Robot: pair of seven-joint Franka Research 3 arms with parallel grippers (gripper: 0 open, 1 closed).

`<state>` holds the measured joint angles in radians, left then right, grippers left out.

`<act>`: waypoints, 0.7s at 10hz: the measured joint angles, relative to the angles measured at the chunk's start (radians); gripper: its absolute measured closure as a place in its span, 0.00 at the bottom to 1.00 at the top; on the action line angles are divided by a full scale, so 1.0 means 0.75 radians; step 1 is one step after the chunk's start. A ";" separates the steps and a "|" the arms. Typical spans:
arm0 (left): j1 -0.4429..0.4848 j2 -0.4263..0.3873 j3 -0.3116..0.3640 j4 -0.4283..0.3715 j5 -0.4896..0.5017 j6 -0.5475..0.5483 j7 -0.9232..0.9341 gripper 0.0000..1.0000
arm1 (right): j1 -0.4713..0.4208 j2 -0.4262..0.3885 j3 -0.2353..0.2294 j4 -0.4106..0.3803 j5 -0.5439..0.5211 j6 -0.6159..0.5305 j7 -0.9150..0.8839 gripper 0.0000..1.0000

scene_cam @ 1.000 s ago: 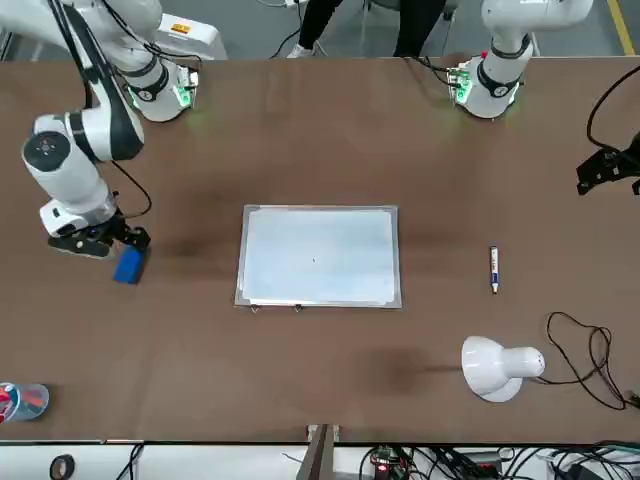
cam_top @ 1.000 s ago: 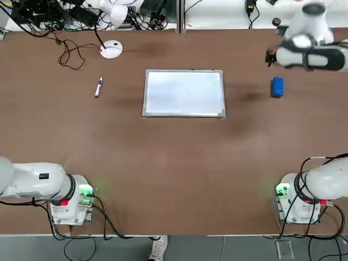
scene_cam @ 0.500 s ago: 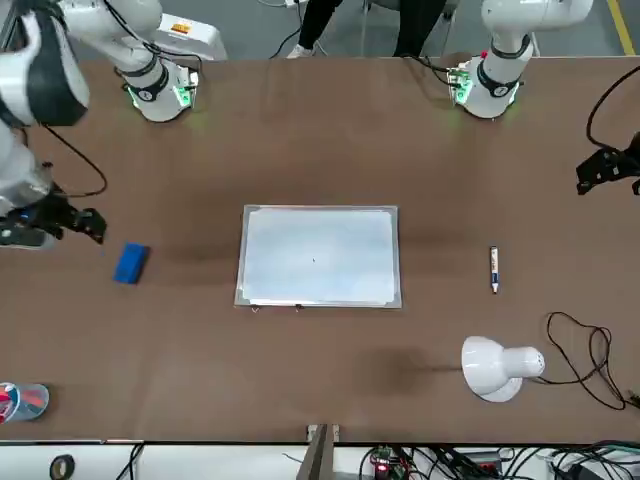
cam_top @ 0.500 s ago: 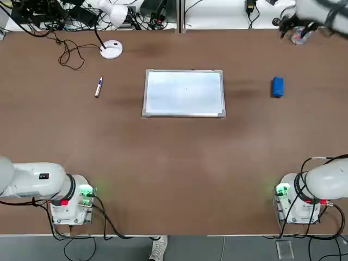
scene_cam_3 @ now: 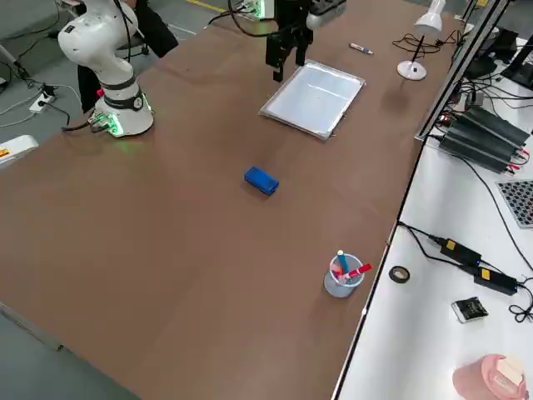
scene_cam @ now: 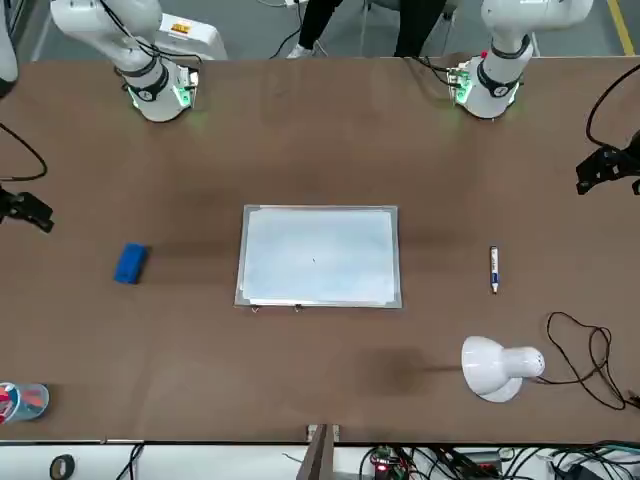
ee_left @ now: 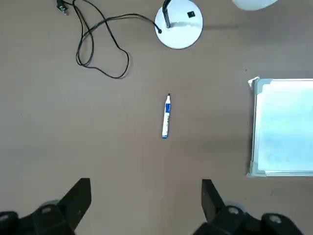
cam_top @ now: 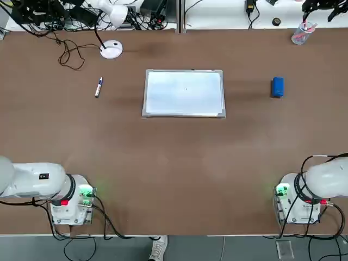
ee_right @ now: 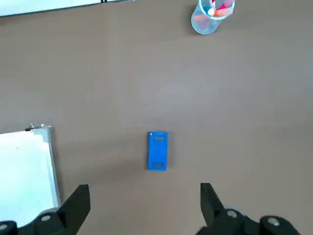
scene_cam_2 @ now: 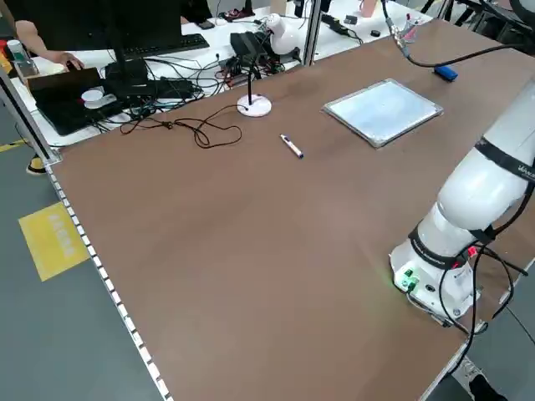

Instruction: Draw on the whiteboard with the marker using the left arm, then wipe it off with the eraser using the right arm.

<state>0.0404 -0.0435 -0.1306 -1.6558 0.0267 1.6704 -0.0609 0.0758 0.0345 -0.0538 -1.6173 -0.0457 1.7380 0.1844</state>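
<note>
Right of the whiteboard (cam_top: 184, 93), the eraser (cam_top: 278, 87) lies alone; the right gripper (ee_right: 144, 208) has lifted away, jaws wide and empty. Only the wrist views show both jaws spread, the left gripper (ee_left: 145, 205) empty above the marker (ee_left: 166, 116).

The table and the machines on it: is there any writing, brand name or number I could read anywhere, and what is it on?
No text can be read.
Left arm: a small dark label, too small to read.
Marker: a blue band, any print too small to read.
Eraser: faint marks on top, not legible.
Whiteboard: nothing written, only a tiny dot.
Yellow floor marking: print too blurred to read.
</note>
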 joint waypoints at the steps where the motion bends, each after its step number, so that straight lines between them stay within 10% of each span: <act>1: 0.000 0.000 0.000 0.003 0.000 0.000 0.000 0.00 | -0.002 0.001 0.000 0.046 0.005 -0.051 0.000 0.00; 7: 0.000 0.000 -0.001 0.008 0.000 -0.001 0.000 0.00 | -0.003 0.007 -0.049 0.136 0.109 -0.157 0.125 0.00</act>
<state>0.0403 -0.0435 -0.1317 -1.6501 0.0268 1.6694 -0.0609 0.0737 0.0395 -0.0907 -1.5154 0.0363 1.6205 0.2783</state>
